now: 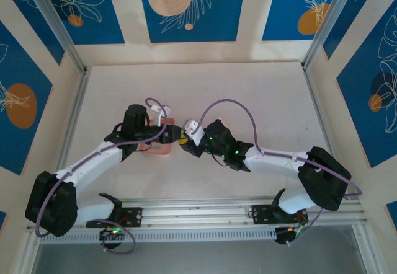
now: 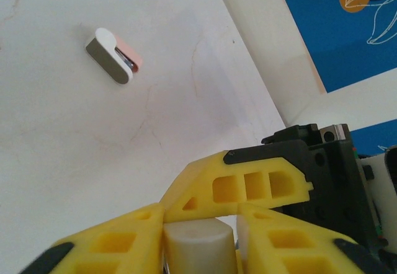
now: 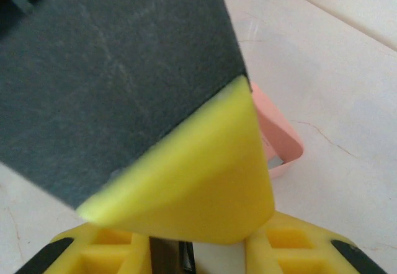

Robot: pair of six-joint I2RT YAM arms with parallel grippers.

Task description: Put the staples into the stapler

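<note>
The claws crowd nose to nose by the pink tray [image 3: 282, 131], where a grey sliver, likely the staples [image 3: 275, 161], lies. The left claw [image 2: 201, 224] sits close around a pale stub; whether it or the right claw [image 3: 198, 252] grips anything, I cannot tell. The stapler [image 2: 111, 56], I think, lies well apart on the counter [image 2: 62, 162]. A nudge could clash fingers

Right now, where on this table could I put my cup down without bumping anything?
The bare tabletop toward the back wall, and the right side beside the rail. Crowded mid-table: left pincer and right pincer meet by the pink tray.
</note>
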